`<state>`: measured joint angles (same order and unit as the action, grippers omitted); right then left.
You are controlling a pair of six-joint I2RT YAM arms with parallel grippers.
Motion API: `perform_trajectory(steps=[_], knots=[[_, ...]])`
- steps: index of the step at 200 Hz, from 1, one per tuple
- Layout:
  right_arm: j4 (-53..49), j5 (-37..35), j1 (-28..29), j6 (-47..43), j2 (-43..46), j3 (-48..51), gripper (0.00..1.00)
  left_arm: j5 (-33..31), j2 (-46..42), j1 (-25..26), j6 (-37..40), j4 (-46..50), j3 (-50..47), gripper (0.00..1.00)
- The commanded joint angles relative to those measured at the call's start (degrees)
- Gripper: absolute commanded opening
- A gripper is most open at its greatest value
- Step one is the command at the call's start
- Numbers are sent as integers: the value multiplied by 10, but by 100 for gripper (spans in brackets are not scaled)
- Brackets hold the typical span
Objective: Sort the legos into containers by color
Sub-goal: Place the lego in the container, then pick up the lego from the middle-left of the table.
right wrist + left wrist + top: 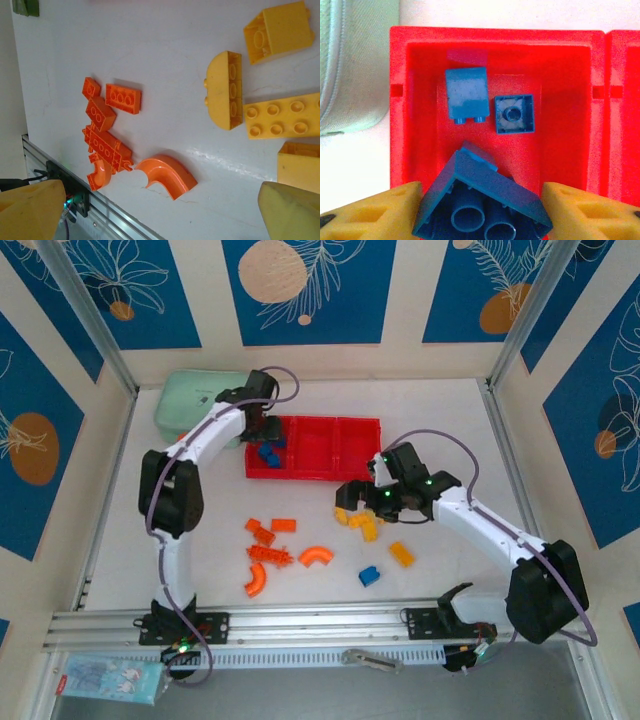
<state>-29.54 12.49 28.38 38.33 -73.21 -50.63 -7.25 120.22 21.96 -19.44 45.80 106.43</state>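
1. Sorting under way: the left gripper (480, 200) hangs over the end compartment (560, 100) of the red tray (318, 476), the one next to the mint green case (190, 400). Its yellow fingers (375, 212) pinch a blue brick (485, 197), held tilted with the hollow underside facing the wrist camera.

2. Two loose blue bricks (466, 95) already lie on that compartment's floor, just beside each other. The other two compartments look bare from above.

3. The right gripper (352, 502) hovers low over the desk (440, 420), jaws spread wide and holding nothing. The yellow bricks (280, 117) sit in a cluster just off one of its fingers.

4. The orange bricks (107, 112), among them a curved piece (165, 175), lie scattered nearer the left arm. One stray blue brick (370, 576) and a lone yellow brick (401, 554) rest apart, toward the near edge.

5. Step in hand, by the look of it: dropping blue into the blue compartment. The task seems at an early stage, with most bricks on the desk.

6. The next move likely calls for the left jaws to part so the brick falls inside the walls. The right arm needs to line up squarely on a single yellow brick, since its neighbours crowd close and could be knocked.
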Motion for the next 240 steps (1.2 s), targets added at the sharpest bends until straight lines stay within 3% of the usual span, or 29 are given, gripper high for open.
perform_trajectory(steps=[1, 60, 101, 168, 240], knots=[[-4, 13, -6, -11, -14, -21, 99, 19, 3, -1, 12, 24, 35, 66], [-45, 13, -13, -34, -40, -45, 99, 36, -38, 0, 0, 36, 19, 70], [-61, 7, -28, -46, -17, -28, 99, 88, -148, 30, -39, -36, -117, 70], [-113, -21, -40, -47, 55, 0, 99, 73, -280, 168, -74, -85, -273, 73], [-209, -68, -43, -10, 150, 45, 99, 25, -342, 327, -122, -147, -372, 73]])
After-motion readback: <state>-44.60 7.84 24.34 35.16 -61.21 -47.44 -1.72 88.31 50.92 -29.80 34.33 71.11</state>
